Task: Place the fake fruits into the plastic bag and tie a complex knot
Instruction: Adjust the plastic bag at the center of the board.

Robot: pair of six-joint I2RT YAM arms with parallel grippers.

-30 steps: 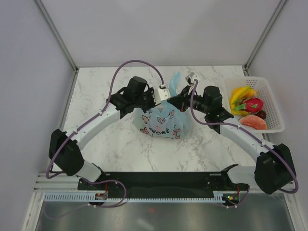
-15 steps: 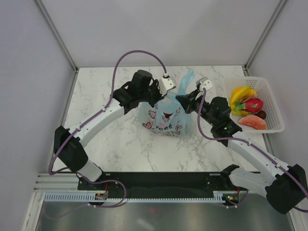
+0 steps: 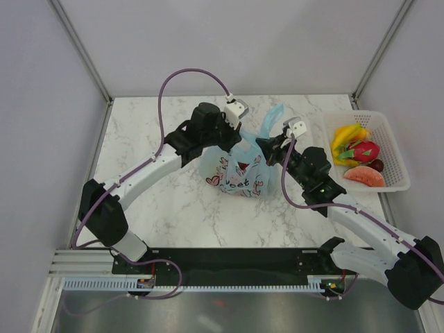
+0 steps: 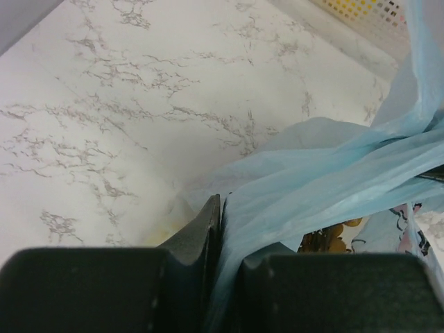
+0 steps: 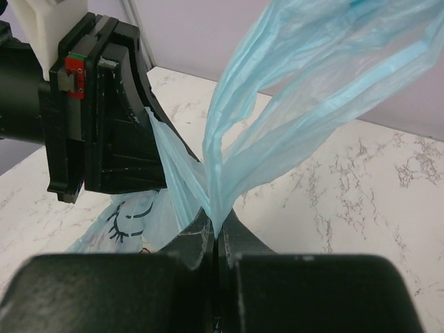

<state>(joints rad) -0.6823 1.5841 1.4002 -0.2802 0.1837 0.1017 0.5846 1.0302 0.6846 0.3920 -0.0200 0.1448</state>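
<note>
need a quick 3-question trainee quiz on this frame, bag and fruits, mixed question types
1. True or false: every one of the fake fruits is already inside the plastic bag.
2. The right gripper is: A) open, holding nothing; B) shut on a strip of the bag; C) holding a banana.
3. On which side of the table, in the robot's own terms, does the white basket stand?
Key: 1 false, bananas and dragon fruit lie in the basket. 2 B. 3 right.

Left gripper [image 4: 220,208] drawn farther back, right gripper [image 5: 214,229] swung right, plastic bag [image 3: 236,173] loop shifted right.
</note>
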